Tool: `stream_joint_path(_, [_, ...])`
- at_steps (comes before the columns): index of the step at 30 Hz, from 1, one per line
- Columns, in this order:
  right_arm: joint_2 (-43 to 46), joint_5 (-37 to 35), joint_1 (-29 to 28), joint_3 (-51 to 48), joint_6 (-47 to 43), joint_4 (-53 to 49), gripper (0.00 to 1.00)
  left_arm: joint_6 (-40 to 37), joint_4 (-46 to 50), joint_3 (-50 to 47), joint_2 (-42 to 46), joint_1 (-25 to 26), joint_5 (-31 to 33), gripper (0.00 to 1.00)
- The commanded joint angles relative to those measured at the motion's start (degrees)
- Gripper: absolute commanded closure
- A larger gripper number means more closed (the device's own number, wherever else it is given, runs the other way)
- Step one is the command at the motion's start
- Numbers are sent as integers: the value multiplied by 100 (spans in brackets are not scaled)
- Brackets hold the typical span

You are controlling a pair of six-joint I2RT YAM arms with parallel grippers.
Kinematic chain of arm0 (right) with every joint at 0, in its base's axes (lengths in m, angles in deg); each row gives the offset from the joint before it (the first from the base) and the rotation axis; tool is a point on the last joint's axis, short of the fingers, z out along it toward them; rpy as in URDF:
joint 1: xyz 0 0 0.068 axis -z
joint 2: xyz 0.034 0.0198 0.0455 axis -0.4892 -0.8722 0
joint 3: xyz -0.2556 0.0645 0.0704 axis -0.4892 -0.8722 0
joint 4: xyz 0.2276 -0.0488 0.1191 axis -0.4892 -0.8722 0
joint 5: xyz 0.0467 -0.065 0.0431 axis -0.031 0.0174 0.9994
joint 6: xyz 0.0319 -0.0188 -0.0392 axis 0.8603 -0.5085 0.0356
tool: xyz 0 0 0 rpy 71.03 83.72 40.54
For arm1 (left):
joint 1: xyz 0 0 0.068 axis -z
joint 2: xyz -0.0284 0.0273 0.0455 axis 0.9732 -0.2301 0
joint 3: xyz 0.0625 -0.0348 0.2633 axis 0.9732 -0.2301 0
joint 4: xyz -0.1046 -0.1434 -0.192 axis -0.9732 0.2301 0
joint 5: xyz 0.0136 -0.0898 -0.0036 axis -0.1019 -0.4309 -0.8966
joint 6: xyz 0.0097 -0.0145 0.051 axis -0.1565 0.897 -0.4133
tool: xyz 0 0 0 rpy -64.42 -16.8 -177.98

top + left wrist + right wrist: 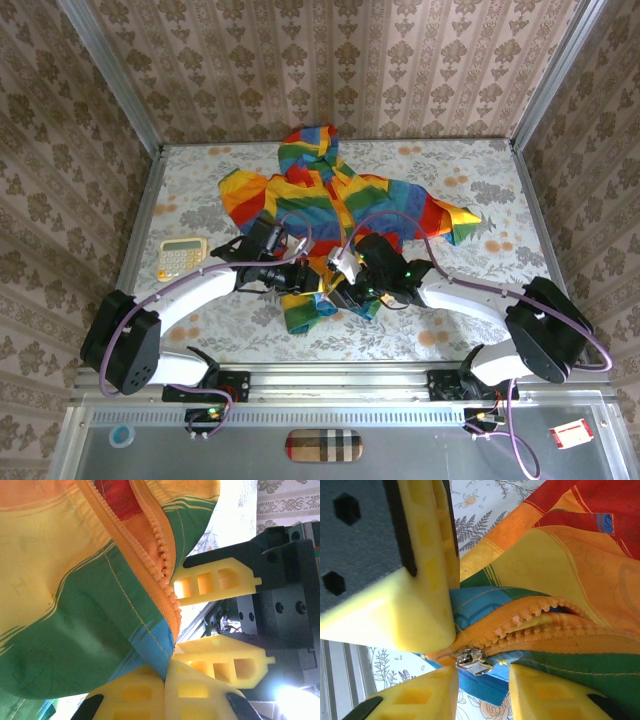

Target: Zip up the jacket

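The rainbow-striped jacket (335, 195) lies spread on the middle of the table, its bottom hem lifted towards the near edge. My left gripper (167, 672) is shut on the blue corner of the hem, just below the orange zipper (160, 555). In the top view the left gripper (300, 279) and the right gripper (340, 284) meet at the hem. My right gripper (482, 677) is open, one finger on each side of the silver zipper slider (470, 661) at the bottom of the zipper. Above the slider the orange zipper teeth (545, 622) stand apart.
A yellow calculator (182, 257) lies on the flowered tablecloth (470, 290) at the left. Patterned walls close the table on three sides. A metal rail (340, 378) runs along the near edge, with a plaid object (322, 446) and a small red-and-white card (570, 433) below it.
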Motion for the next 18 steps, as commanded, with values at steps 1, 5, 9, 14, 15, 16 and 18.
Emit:
stream_joint_path(1, [-68, 56, -45, 103, -47, 337, 80, -168, 219, 196, 79, 5, -61, 100])
stream_joint_path(5, [-86, -49, -44, 145, -14, 276, 99, -195, 301, 165, 140, 5, -26, 100])
stream_joint_path(9, [-6, -170, -44, 72, -46, 147, 100, -246, 354, 143, 168, -12, 1, 100])
stream_joint_path(14, [304, -370, -49, -114, -60, 206, 100, -346, 449, 149, 158, -13, 3, 100])
stream_joint_path(15, [346, -444, -44, -133, -27, 233, 100, -385, 496, 159, 166, -12, 19, 100])
stream_joint_path(16, [370, -488, -29, -128, 4, 242, 100, -428, 558, 164, 159, -12, 32, 100])
stream_joint_path(18, [358, -537, -6, -93, 77, 244, 100, -507, 696, 199, 158, -12, 77, 100])
